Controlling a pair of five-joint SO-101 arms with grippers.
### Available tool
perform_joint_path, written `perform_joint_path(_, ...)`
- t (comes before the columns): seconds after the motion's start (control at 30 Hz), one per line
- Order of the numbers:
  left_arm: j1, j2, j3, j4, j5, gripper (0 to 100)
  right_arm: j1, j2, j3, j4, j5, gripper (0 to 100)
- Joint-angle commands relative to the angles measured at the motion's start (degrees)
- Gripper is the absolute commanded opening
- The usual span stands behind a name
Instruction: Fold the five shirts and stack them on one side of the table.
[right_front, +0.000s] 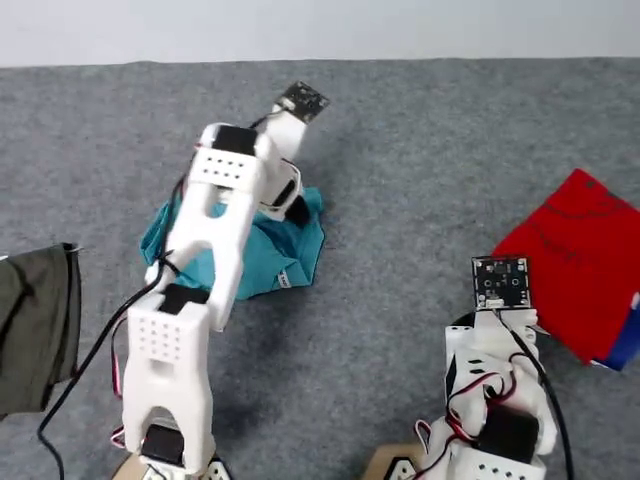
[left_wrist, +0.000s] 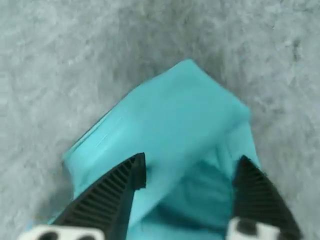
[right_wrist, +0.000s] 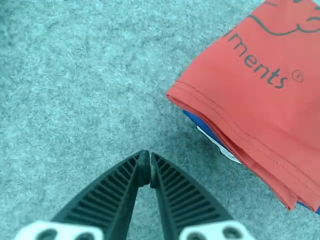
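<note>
Looking down in the high view, the teal shirt (right_front: 285, 250) is seen near the middle of the grey table (right_front: 420, 150), bunched and only partly folded, with the left arm (right_front: 215, 250) held over it. A red shirt (right_front: 585, 250) is laid on a blue shirt (right_front: 625, 345) at the right edge, just beside the right arm (right_front: 495, 400). A dark green shirt (right_front: 35, 320) is seen at the left edge. Wide bare room is found at the far side and between the two arms. In the left wrist view, the left gripper (left_wrist: 192, 172) is seen spread apart just above the teal shirt, with cloth showing between its tips. For a good fold, it is judged that one edge should be pinched near a corner, lifted a little and laid flat, so no lumps are made. In the right wrist view, the right gripper (right_wrist: 150, 167) is seen pressed together with nothing in it, over bare table near the red shirt's hem.
</note>
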Motion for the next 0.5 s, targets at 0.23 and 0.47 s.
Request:
perform_joint_path(0.23,0.44,1.67,-16.04,-1.93,0.79,0,0.48,-0.40,-0.79,-1.19,0.35,0.9)
perform_joint_path(0.47,0.53,2.20,-31.87,10.99,0.97,0,0.48,-0.40,-0.79,-1.19,0.35,0.9)
